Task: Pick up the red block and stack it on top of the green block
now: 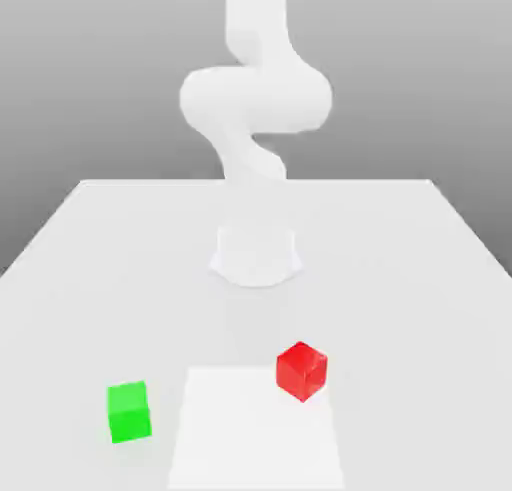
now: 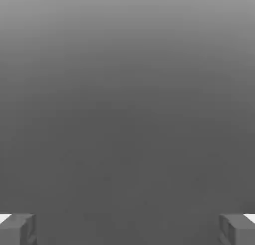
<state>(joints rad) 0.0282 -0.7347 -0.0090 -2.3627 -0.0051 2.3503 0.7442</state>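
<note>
Exterior view: the red block (image 1: 301,370) and green block (image 1: 129,411) sit apart near the desk (image 1: 420,269) front edge, untouched. Hand view: the gripper (image 2: 127,229) is spread wide, empty, seeing neither block; a blind descent could miss red.
</note>
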